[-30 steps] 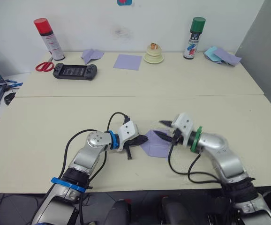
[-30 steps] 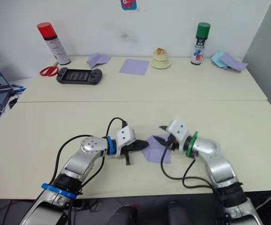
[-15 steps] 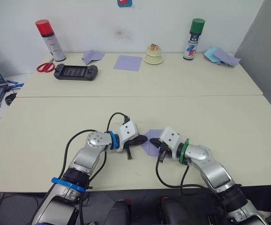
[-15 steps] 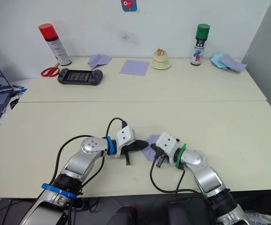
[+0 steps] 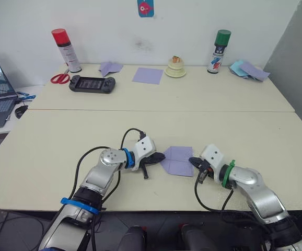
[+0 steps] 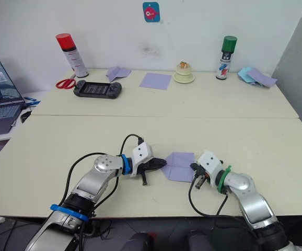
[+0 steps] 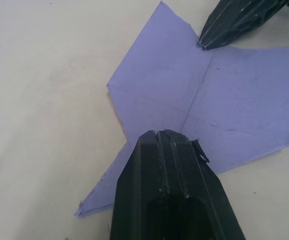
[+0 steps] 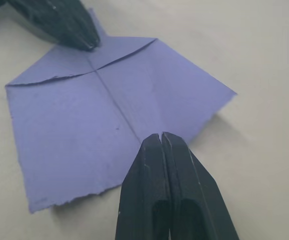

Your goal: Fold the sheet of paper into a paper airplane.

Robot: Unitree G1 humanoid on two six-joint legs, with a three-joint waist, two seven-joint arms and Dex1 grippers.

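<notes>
You have a long cream table point(image 5: 234, 130) in front of you, with the job sitting at its near edge and clutter lined along the far wall: a red-capped spray can point(image 5: 65, 49), a green-capped spray can point(image 5: 219, 45), a game controller point(image 5: 92, 83), red scissors point(image 5: 60, 78), a smooth lavender square point(image 5: 148, 75) and a small cream ornament point(image 5: 175, 67).

The sheet of paper point(image 5: 178, 160) lies flat near the middle of the near edge, between your two arms. It already has a centre crease, and the two corners on its left end are folded in to a point.

Your left gripper point(image 5: 160, 156) has its fingers pressed together, the tip resting on that pointed end. Your right gripper point(image 5: 193, 161) is likewise pressed together at the right edge, on the crease line; whether it bears down or only touches is hard to judge from here.

The risk is the sheet sliding. With both tips only pushing and neither pinching, a sideways stroke along the crease could drag the paper, skew the folded corners open, or rumple the thin edge. Uneven pressure would pivot it about the firmer tip.
</notes>
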